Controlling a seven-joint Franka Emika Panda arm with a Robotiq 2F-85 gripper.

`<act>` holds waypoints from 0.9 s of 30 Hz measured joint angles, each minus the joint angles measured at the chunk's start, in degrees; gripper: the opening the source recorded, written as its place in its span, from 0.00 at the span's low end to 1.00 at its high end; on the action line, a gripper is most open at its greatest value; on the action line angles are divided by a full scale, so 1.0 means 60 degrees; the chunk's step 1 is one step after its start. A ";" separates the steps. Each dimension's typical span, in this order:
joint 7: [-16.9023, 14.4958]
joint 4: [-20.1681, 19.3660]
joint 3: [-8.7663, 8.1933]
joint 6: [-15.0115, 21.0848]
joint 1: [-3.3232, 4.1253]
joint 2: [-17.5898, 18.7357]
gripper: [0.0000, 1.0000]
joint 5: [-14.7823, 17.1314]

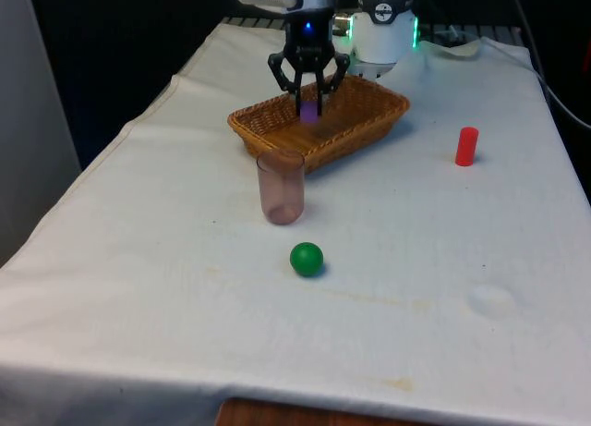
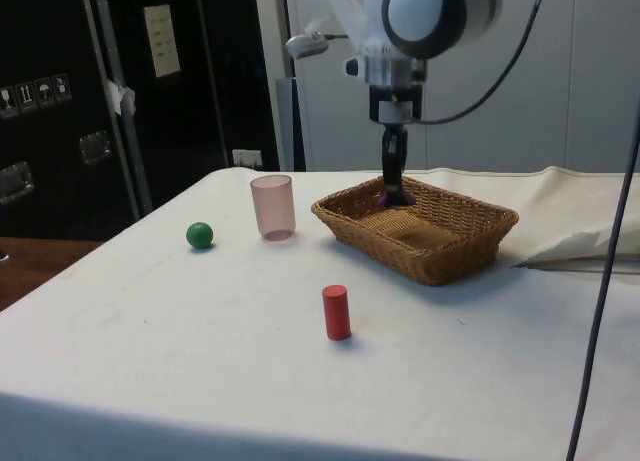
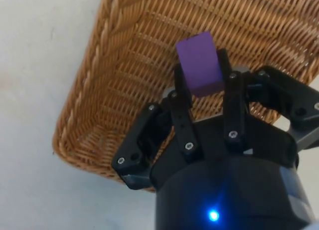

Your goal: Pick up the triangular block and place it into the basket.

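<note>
A purple block (image 3: 199, 64) is pinched between my black gripper's (image 3: 202, 75) fingers, which are shut on it. The gripper (image 1: 310, 107) hangs low over the woven wicker basket (image 1: 268, 121), inside its rim, towards the end nearest the pink cup; the block (image 1: 308, 112) shows as a purple patch between the fingertips. In the side view the gripper (image 2: 396, 193) reaches down just inside the basket's (image 2: 440, 256) far wall, with a sliver of purple at its tip. I cannot tell whether the block touches the basket floor.
A translucent pink cup (image 1: 281, 187) stands upright just in front of the basket. A green ball (image 1: 307, 259) lies nearer the front edge. A red cylinder (image 1: 467, 146) stands at the front view's right.
</note>
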 measured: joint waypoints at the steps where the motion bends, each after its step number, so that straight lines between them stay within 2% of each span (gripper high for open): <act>1: -0.0038 -0.0048 0.0019 0.0181 0.0000 0.0153 0.34 0.0067; 7: -0.0057 -0.0162 0.0086 0.0602 0.0000 0.0449 0.34 0.0181; 12: -0.0057 -0.0201 0.0210 0.0659 0.0000 0.0592 0.34 0.0430; 13: -0.0067 -0.0239 0.0258 0.0697 0.0000 0.0640 0.37 0.0516; 14: -0.0067 -0.0258 0.0267 0.0716 0.0000 0.0668 0.44 0.0544; 24: -0.0105 -0.0306 0.0353 0.0812 0.0000 0.0783 0.91 0.0754; 25: -0.0115 -0.0315 0.0353 0.0812 0.0000 0.0783 0.98 0.0764; 27: -0.0115 -0.0315 0.0353 0.0821 0.0000 0.0783 1.00 0.0783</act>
